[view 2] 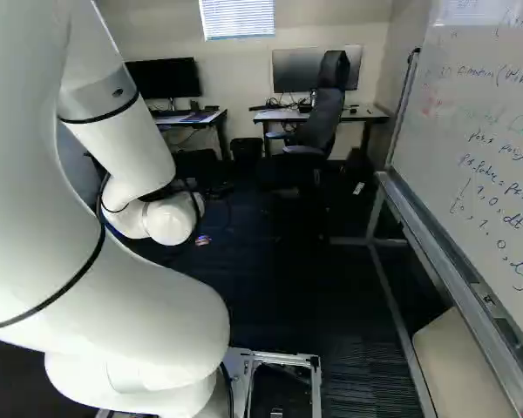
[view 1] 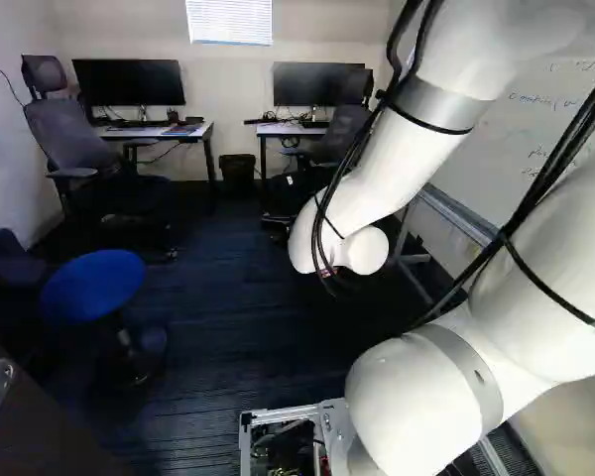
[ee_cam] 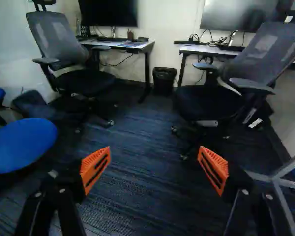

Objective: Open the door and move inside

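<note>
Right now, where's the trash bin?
In the left base view, the bin stands left of the arm, by the far wall between the two desks.

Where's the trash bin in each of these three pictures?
Left base view: the trash bin is above centre, somewhat left.
Right base view: above centre, slightly left.
Wrist view: ahead of the open gripper, on the floor by the wall.
Shared landmark: two desks, one each side of it.
</note>
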